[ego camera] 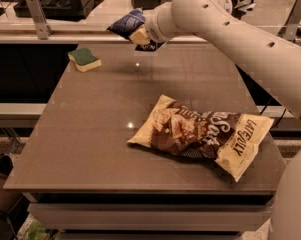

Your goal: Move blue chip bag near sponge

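1. Camera view, layout. Logged one bench (90,134) with two items resting on it: the sponge (84,59) near the far-left corner, green face up, and a larger cream-and-brown chip bag (205,134) lying flat at the near right. Noted the two well apart.
2. Camera view, arm. Traced the white arm (230,29) from the right edge across to the far middle of the bench. Located the gripper (140,35) at its end, above the far part of the bench and to the right of the sponge, off the surface.
3. Camera view, grasp. Recorded jaws clenched on the blue chip bag (126,23). Saw the bag bulging out to the left of the gripper, with a dark corner poking out below it.
4. Camera view, task item. Placed the blue chip bag in the air, up and to the right of the sponge, touching neither sponge nor bench.
5. Judged the raised carry as a way to move crumpled foil without dragging it or snagging it on the bench.
6. Judged transport as well along, with set-down not yet done; bench surface just right of the sponge looked the sensible target.
7. Flagged risks: lowering too far left could nudge the light sponge, and slick foil could slip from the grasp. Judged the larger bag too distant to interfere.
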Tool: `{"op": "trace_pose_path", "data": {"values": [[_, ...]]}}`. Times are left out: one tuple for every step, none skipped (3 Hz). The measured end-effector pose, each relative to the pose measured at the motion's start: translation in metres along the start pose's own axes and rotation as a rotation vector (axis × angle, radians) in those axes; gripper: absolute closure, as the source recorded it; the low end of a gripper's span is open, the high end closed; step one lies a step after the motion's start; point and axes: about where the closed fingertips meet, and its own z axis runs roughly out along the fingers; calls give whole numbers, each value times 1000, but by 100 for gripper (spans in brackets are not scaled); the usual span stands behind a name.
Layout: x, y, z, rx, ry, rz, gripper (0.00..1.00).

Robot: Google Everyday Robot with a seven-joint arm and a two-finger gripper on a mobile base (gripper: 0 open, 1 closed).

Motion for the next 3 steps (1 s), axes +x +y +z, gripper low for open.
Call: {"op": "trace_pose_path", "data": {"values": [[11, 9, 19, -11, 30, 4, 100], [18, 21, 42, -35, 37, 20, 100], [20, 31, 59, -50, 28, 40, 100]]}}
